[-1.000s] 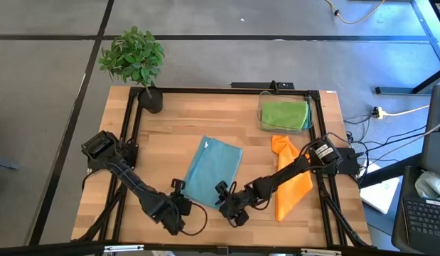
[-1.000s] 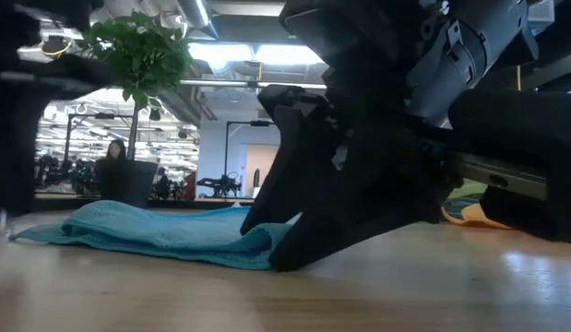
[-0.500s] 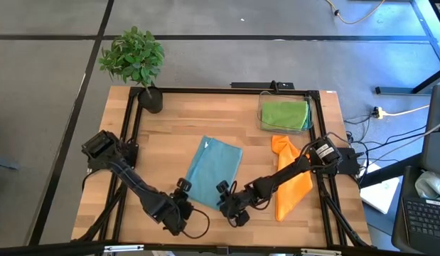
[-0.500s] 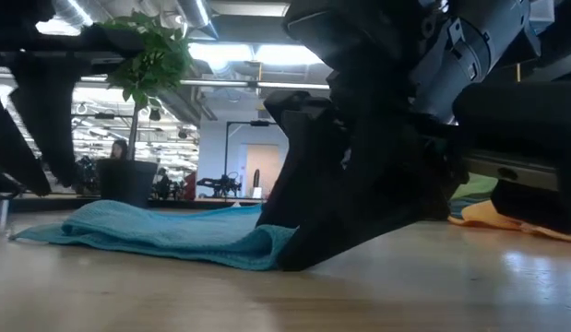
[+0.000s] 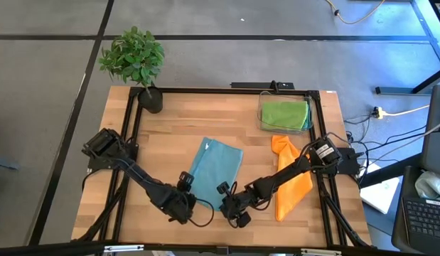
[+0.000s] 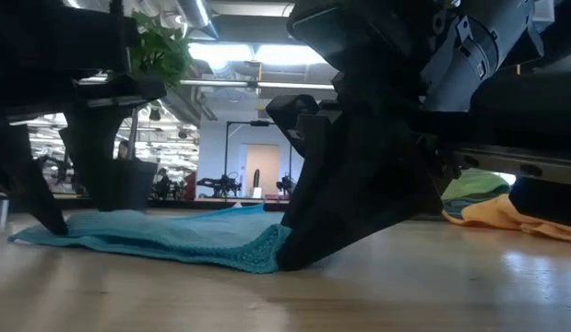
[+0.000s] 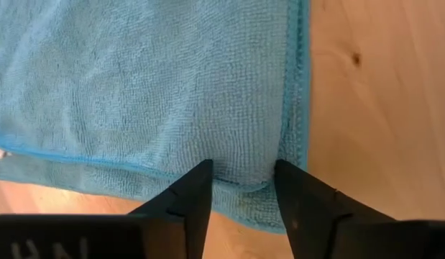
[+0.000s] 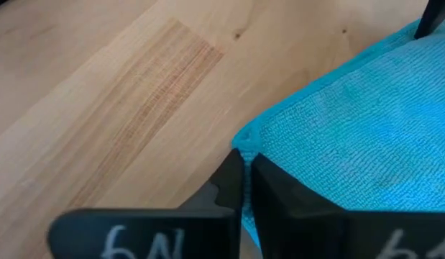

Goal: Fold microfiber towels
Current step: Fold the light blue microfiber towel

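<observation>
Your 2 hands bracket the near end of the teal towel [image 5: 215,171] lying lengthwise on the desk [image 5: 170,121]: left hand [image 5: 185,204] spread astride its corner, right hand [image 5: 232,211] nearly pressed together at the other (grip unclear).

Non-task items on and around the work table

A wooden table [image 5: 170,128] with a black frame carries a potted plant [image 5: 134,60] at its far left corner and a clear plastic bin [image 5: 262,117] near its far right corner. Beyond the table's right edge, cables [image 5: 390,114] trail across the grey floor [image 5: 49,107], and a laptop [image 5: 422,213] sits at the picture's right margin with a flat white object, possibly a tablet or book [image 5: 379,195], just beside it. In the low view, ceiling lights [image 6: 239,55] and a distant doorway [image 6: 262,171] show behind the table.
</observation>
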Controlling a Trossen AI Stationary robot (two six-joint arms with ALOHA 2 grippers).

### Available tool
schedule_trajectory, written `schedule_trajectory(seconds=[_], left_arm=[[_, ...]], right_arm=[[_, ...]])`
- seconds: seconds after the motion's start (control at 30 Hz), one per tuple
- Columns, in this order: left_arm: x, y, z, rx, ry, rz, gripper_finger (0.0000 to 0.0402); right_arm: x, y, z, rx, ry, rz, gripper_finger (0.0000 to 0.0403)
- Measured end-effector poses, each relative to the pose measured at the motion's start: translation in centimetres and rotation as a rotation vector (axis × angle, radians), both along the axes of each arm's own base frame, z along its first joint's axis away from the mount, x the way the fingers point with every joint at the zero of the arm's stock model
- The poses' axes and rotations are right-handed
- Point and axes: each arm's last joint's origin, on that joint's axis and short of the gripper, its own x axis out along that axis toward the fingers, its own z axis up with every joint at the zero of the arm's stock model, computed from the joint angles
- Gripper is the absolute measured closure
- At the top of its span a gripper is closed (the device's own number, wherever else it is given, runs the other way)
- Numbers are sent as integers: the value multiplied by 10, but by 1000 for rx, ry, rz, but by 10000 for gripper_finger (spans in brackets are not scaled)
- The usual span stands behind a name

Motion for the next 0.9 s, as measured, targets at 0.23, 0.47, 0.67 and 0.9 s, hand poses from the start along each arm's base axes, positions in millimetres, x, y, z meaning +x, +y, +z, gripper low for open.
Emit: schedule_trajectory(seconds=[0.23, 0.47, 0.67, 0.9], left_arm=[[-2, -3, 0, -15, -13, 31, 276], [-8, -15, 0, -56, -32, 33, 351], [-12, -18, 0, -63, -37, 42, 395], [-14, -16, 2, -41, -19, 91, 400]], right_arm=[[0, 0, 0, -2, 1, 1, 392], [0, 0, 0, -3, 3, 1, 385], [0, 0, 0, -3, 3, 1, 381], [0, 0, 0, -3, 3, 1, 380]])
